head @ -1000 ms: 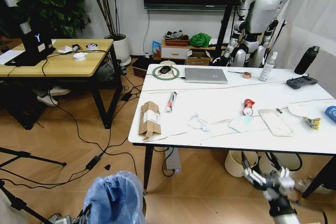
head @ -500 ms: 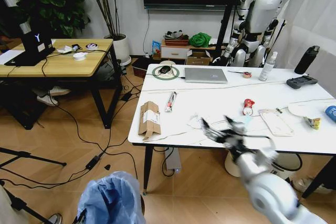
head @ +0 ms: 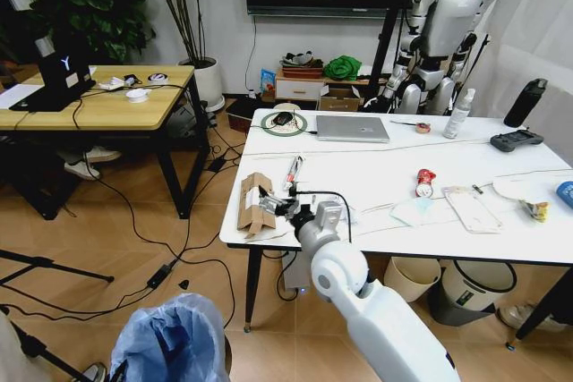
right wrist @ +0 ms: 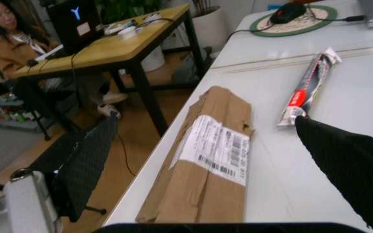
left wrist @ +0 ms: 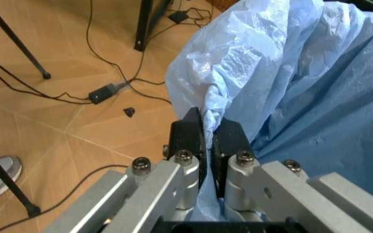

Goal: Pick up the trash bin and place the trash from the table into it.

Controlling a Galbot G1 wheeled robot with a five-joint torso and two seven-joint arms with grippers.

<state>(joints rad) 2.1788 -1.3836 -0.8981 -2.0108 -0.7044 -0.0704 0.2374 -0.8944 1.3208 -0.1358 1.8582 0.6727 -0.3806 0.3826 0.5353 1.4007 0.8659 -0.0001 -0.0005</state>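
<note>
Low on my left, my left gripper point(left wrist: 205, 138) is pinched closed on the crinkled light-blue liner of the trash bin point(head: 170, 342), which the head view shows near the floor in front of the table point(head: 376, 239)'s left leg. The left wrist view alone shows that pinch: two black fingers point(left wrist: 188, 133) pressed together with a fold of blue plastic between them.

Further right, my right gripper point(head: 276, 207) reaches over the table's front left corner, hovering just above the flattened cardboard box point(head: 254, 204). The right wrist view shows what the head view hides: my two black fingers point(right wrist: 83, 162) spread wide, one beyond the table edge, the other over the marble, holding nothing, the box point(right wrist: 206, 160) lying between them. It also shows the box's white shipping label with a barcode, the print too small to read.

Beyond the box lies a long silver-and-red wrapper point(right wrist: 308, 86). Rightward across the marble sit the crumpled tissue point(head: 344, 212), pale-blue mask point(head: 414, 212) and red can point(head: 423, 182).
</note>
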